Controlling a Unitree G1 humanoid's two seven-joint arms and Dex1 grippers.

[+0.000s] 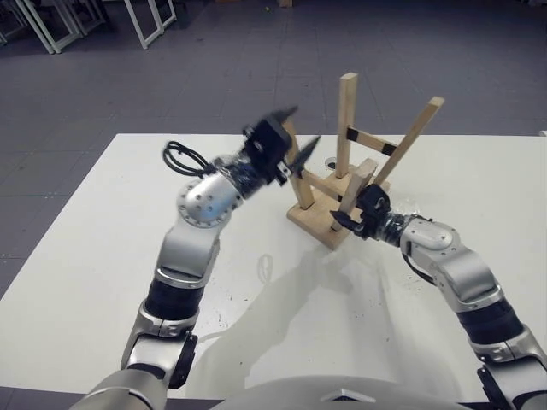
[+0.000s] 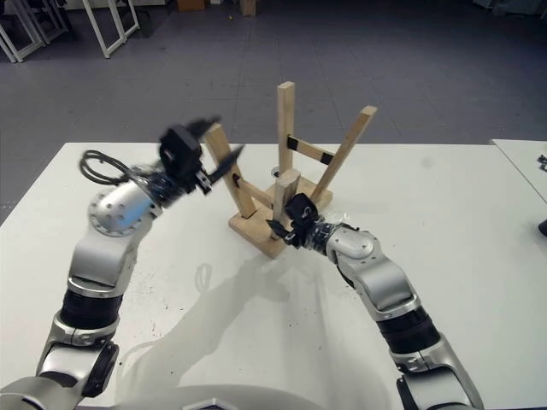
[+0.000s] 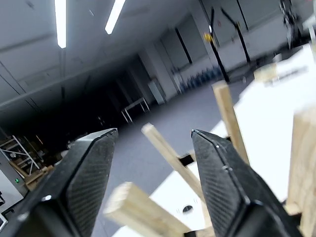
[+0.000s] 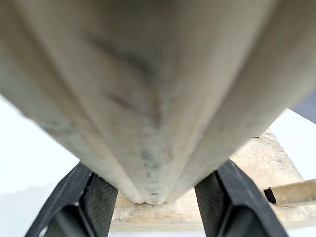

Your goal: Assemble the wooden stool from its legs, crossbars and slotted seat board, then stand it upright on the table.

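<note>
Black textured right jaws pinch a squared pale-wood leg (image 1: 361, 181).

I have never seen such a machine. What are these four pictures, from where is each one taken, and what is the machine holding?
This is a humanoid robot with two arms, each ending in a two-finger gripper. The two wide pictures come from cameras on its head, looking down over a white table. The other two come from small cameras on its wrists. On the table a wooden stool stands upside down: its seat board lies flat and the legs point up. The right gripper is closed on the near leg, which its wrist camera sees very close. The left gripper is open near the top of another leg, holding nothing.
</note>
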